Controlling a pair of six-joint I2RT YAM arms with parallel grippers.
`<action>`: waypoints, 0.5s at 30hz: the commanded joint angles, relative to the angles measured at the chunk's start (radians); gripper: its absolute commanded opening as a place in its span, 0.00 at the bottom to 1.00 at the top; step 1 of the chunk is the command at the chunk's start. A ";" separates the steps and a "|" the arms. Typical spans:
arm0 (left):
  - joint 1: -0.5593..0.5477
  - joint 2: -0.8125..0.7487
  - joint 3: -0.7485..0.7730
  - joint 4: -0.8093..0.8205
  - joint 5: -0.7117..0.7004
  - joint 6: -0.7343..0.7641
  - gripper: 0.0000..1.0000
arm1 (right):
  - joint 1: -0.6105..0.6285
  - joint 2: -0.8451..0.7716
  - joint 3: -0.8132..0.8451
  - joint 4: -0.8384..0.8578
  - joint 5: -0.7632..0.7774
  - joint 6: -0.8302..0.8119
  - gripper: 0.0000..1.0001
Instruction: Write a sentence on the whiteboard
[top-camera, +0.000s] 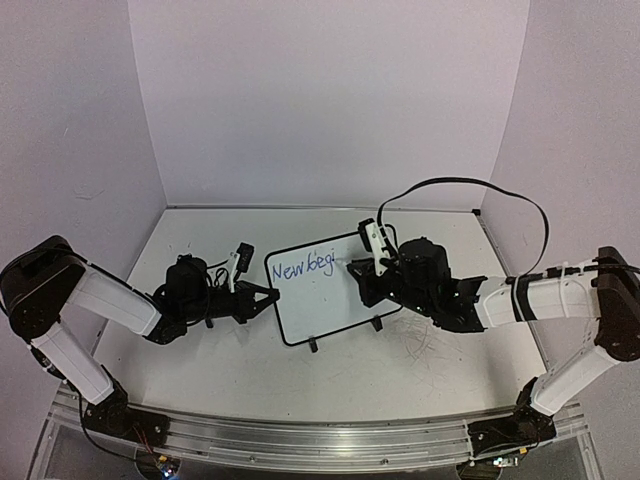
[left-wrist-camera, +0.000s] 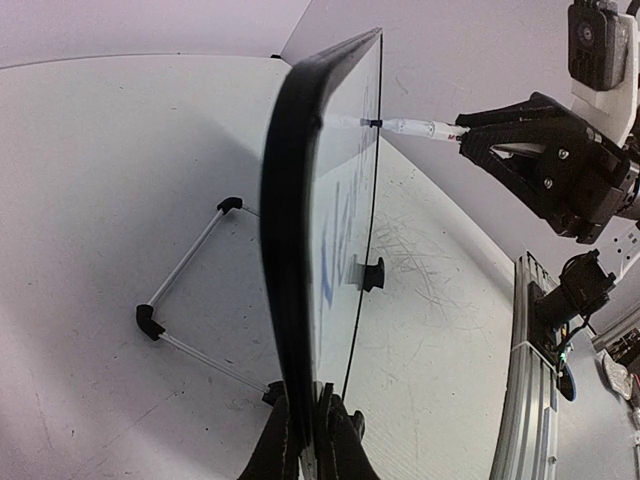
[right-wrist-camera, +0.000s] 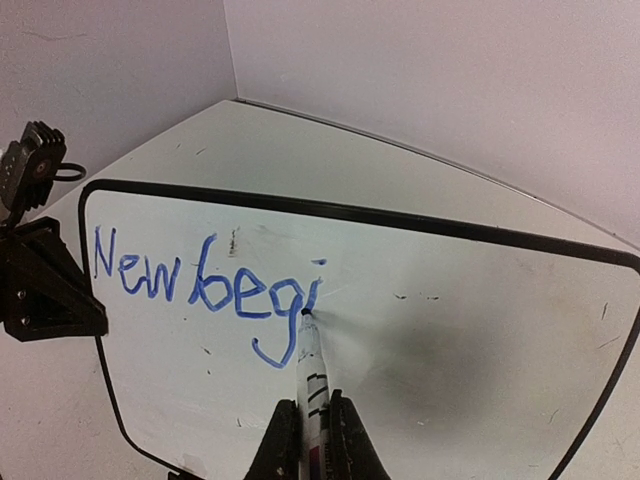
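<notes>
Right wrist shows the right hand (right-wrist-camera: 312, 432) gripping the marker (right-wrist-camera: 311, 372), tip touching the whiteboard (right-wrist-camera: 470, 330) just right of the sentence (right-wrist-camera: 205, 282), unfinished at "begi".

Whiteboard (top-camera: 320, 300) at centre, left gripper (top-camera: 272, 298) and right gripper (top-camera: 357, 272) with marker (right-wrist-camera: 310, 370) flanking; table (top-camera: 250, 390) along lower frame apparently open.

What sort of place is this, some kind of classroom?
Likely a robot test booth, not a classroom: a left arm and right arm bolted to a metal rail, plain walls closing in the table, and a small whiteboard on it.
</notes>
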 joint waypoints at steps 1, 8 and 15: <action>0.002 -0.009 -0.015 -0.120 -0.037 0.034 0.00 | 0.001 -0.010 -0.005 -0.024 0.002 0.008 0.00; 0.003 -0.012 -0.017 -0.124 -0.040 0.034 0.00 | 0.002 -0.073 -0.014 0.006 -0.031 -0.001 0.00; 0.001 -0.008 -0.015 -0.123 -0.039 0.034 0.00 | -0.016 -0.084 -0.008 0.026 -0.015 -0.006 0.00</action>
